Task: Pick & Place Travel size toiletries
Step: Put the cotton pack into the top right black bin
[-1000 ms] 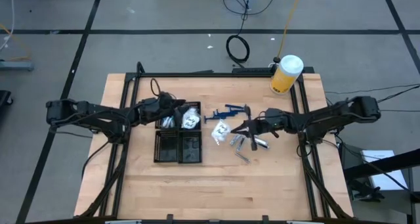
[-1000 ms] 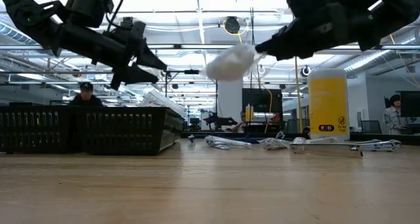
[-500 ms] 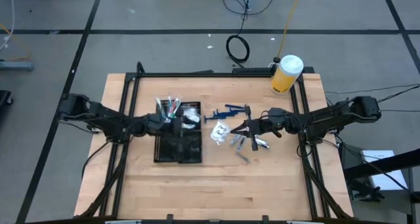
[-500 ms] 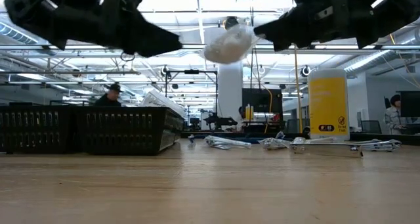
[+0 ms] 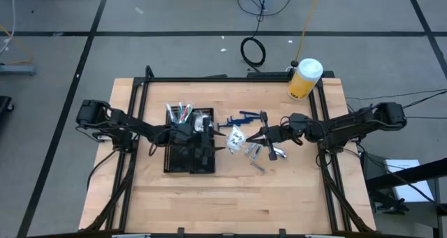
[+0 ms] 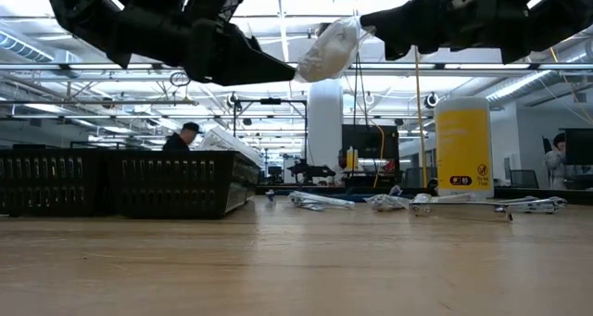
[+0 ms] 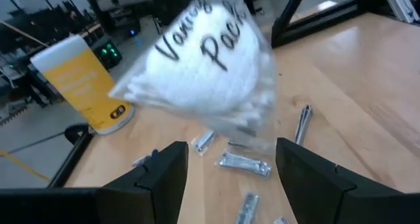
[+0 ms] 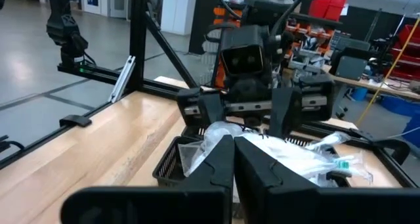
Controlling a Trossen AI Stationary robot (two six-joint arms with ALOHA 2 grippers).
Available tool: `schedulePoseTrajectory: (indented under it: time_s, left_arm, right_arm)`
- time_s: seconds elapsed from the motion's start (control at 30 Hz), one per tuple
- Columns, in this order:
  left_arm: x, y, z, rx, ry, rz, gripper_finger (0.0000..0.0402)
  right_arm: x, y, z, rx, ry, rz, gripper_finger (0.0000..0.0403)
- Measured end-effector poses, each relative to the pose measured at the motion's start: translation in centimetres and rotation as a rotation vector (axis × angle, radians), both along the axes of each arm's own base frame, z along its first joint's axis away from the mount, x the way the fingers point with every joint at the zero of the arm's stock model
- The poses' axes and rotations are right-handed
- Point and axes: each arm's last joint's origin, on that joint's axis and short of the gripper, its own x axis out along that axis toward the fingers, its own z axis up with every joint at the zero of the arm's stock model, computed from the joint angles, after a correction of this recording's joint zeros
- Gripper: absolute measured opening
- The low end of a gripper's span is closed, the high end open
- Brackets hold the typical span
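Observation:
A white-clear packet [image 7: 203, 73] with dark lettering, one of the travel size toiletries, hangs in the air above the table between my two grippers. My right gripper [image 5: 251, 137] is shut on it, reaching in level from the table's right. Facing it from the left, my left gripper [image 5: 218, 144] stands open over the right side of the black tray [image 5: 172, 161], its fingers [image 7: 167, 171] just short of the packet [image 6: 329, 49]. More toiletries lie on the wood: blue razor-like pieces [image 5: 244, 117] and small silvery tubes [image 5: 262, 154]. My right gripper pinches an edge of the packet's clear wrap [image 8: 262, 148] between its two shut fingers, coming level from the table's right. The packet juts out past the fingertips, lifted clear of the table and tray. Whether my left gripper touches the packet I cannot tell; one fingertip [image 6: 289, 75] shows right at its lower edge.
The tray's far compartments hold thin sticks [image 5: 180, 114] and white packets [image 5: 204, 121]. A big yellow jar with a white lid [image 5: 304, 79] stands at the far right corner. A black frame rail [image 5: 230, 78] runs along the far edge. People show in the room beyond.
My left gripper has swung from the tray's far left compartment toward the table's right and near side, across the tray to the packet, rolling its wrist and staying open. My right gripper has tipped up a little, and the packet it holds has risen slightly.

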Motion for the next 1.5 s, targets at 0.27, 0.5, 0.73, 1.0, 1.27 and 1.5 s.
schedulePoseTrajectory:
  time_s: [0.27,0.5,0.73,1.0,1.27,1.5]
  left_arm:
    - [0.0,0.0,0.0,-0.011,0.003,0.002,0.0225]
    - [0.1,0.0,0.8,-0.028,-0.081,0.022,0.0225]
    - [0.2,0.1,1.5,0.007,-0.152,0.035,0.0225]
    - [0.2,0.7,1.7,0.041,-0.174,0.154,0.0225]
    - [0.2,0.5,1.7,0.013,-0.175,0.054,0.0199]
    - [0.2,0.3,1.7,-0.006,-0.174,0.002,0.0105]
  right_arm:
    - [-0.1,-0.2,0.4,-0.024,-0.04,-0.013,0.0]
    - [-0.1,-0.6,0.7,-0.036,-0.071,-0.03,0.0]
    - [-0.1,-0.6,1.0,-0.033,-0.097,-0.031,0.0]
    - [-0.1,-0.6,1.0,-0.024,-0.097,-0.031,0.0]
    - [-0.1,-0.5,1.0,-0.024,-0.097,-0.028,0.0]
    - [-0.1,-0.5,1.0,-0.023,-0.096,-0.027,0.0]
